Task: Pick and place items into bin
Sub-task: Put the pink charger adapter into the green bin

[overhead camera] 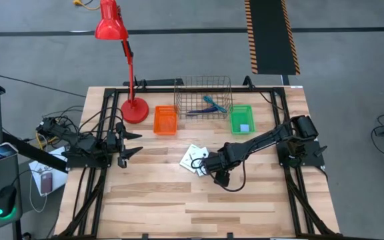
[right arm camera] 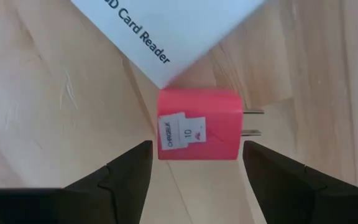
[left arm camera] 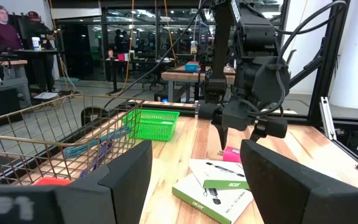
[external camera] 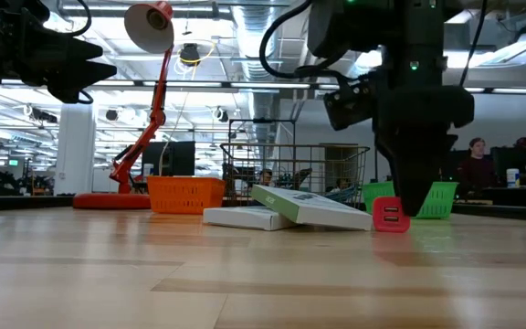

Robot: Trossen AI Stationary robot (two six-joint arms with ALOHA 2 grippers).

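Red block [right arm camera: 197,124] lies between the downward-reaching right arm's wide-spread fingers [right arm camera: 126,171].

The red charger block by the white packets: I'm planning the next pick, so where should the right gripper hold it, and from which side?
Grip the red charger block across its two flat side faces, coming straight down from above. It lies flat on the table, prongs pointing sideways, and the open right gripper already straddles it. One edge touches a white packet, so probably keep the fingers off that edge and the prongs.

Open-plan lab: desks [left arm camera: 8,62], exposed ceiling pipes [external camera: 245,55]
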